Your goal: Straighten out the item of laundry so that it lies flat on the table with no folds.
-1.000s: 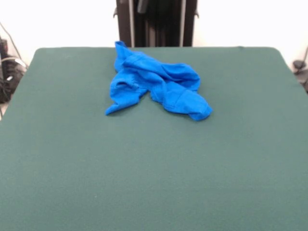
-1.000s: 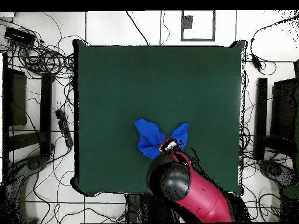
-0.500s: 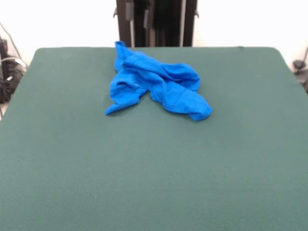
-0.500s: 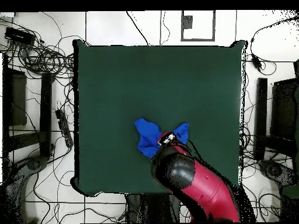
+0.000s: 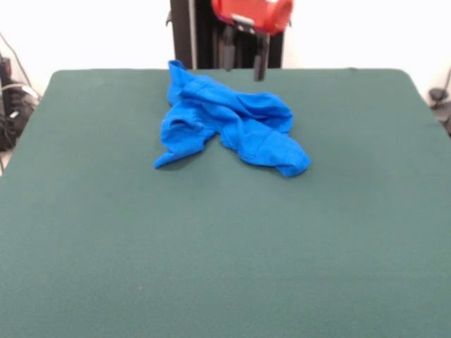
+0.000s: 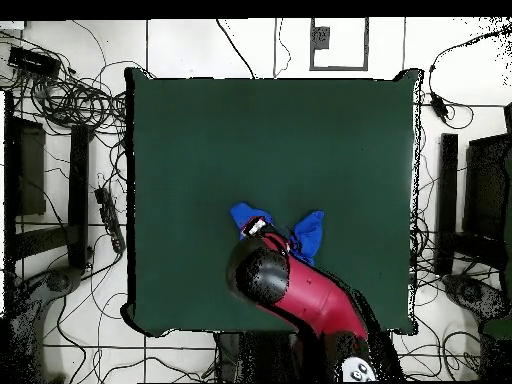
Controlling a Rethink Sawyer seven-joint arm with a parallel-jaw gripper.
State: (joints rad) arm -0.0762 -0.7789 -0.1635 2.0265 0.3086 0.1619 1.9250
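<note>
The item of laundry [image 5: 229, 123] is a royal-blue T-shirt lying crumpled and bunched on the far half of the green table [image 5: 225, 246], with folds throughout and one corner trailing toward the front left. My gripper [image 5: 244, 63] hangs above the shirt's far edge, open, its two dark fingers apart with nothing between them and clear of the cloth. From overhead, the red and black arm [image 6: 290, 290] covers most of the shirt [image 6: 310, 232], so only blue tips show on either side of it; the gripper shows at the end of the arm.
The black pedestal column [image 5: 201, 35] rises just behind the table's far edge. Tangled cables [image 6: 70, 95] lie on the floor around the table [image 6: 270, 140], and more cables [image 5: 10, 98] show at the left edge.
The gripper has come down into the front view above the shirt's far edge. Overhead, the arm's head has swung left across the shirt. The shirt has not moved.
</note>
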